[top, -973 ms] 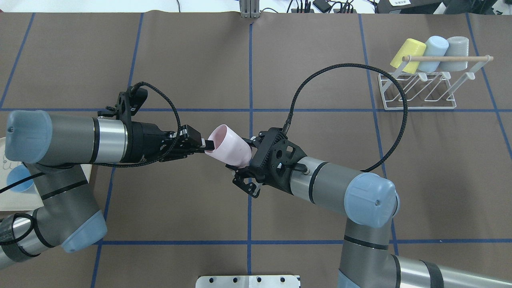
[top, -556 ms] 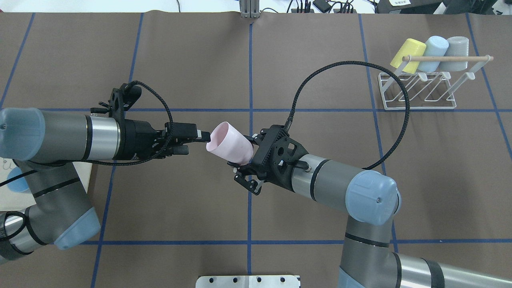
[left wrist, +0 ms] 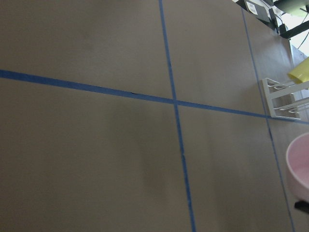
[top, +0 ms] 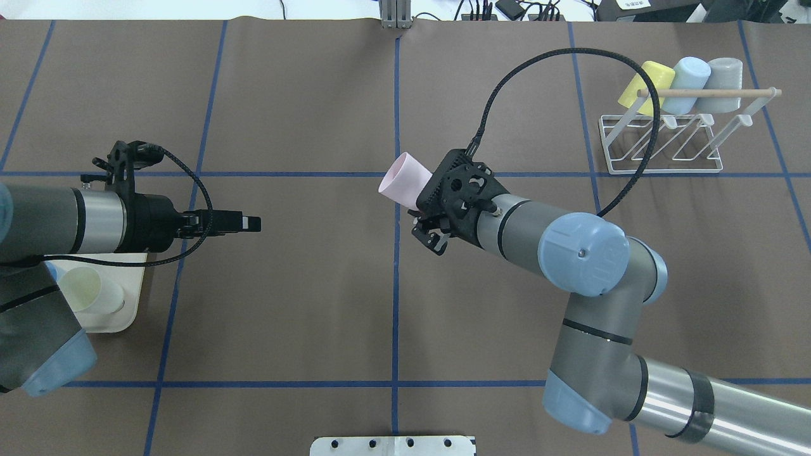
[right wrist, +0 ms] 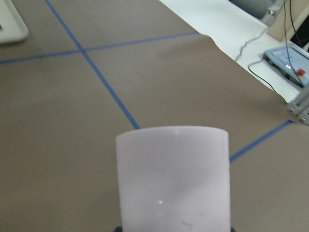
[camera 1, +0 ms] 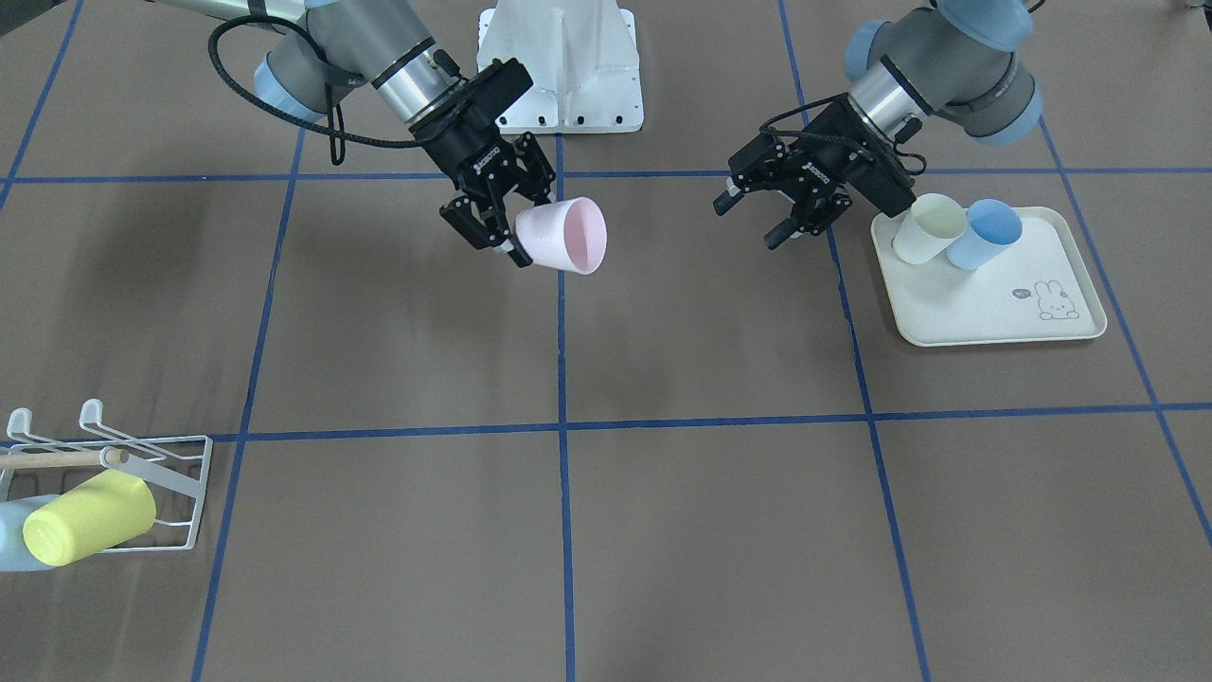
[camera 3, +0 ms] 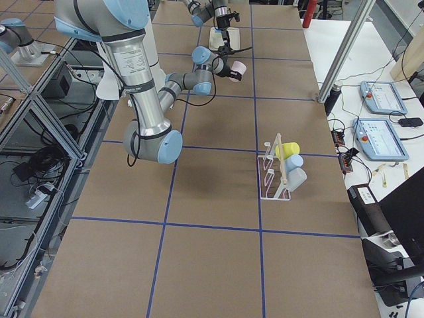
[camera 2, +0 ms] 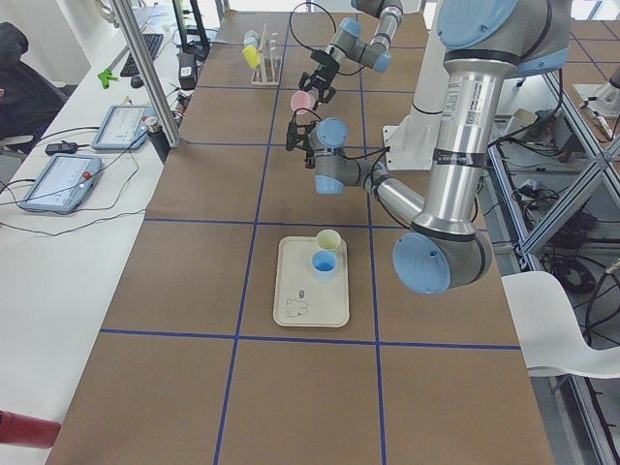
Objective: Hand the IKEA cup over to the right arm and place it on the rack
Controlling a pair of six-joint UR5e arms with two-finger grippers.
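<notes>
a: where's the pink cup (camera 1: 565, 237) right now?
b: in the air over the middle of the desk (camera 1: 663, 493), well apart from the rack (top: 662, 166). the right end effector (camera 1: 519, 223) is clamped on its closed base, with the cup tilted and its mouth pointing away from the wrist.
a: and the left end effector (camera 1: 748, 223)?
b: fingers spread, holding nothing, near the tray (camera 1: 994, 327) — so i'd call the handover done and the carry to the rack the step in hand.
a: what worries you?
b: the grip. the cup tapers toward its base, so a quick swing or wrist turn could let it squirm out of the fingers and drop.
a: anything at the rack?
b: three cups — a yellow cup (top: 662, 76), a blue one and a grey one — already sit side by side on it. the mouth has to be turned to meet a free prong. come in skewed and the rim catches the wire or nudges a neighbour off.
a: the cable?
b: the black cable loop (top: 570, 51) arcs wide on the rack side. as the arm reaches over, i think it could brush the wooden dowel (top: 709, 93) or those cups.
</notes>
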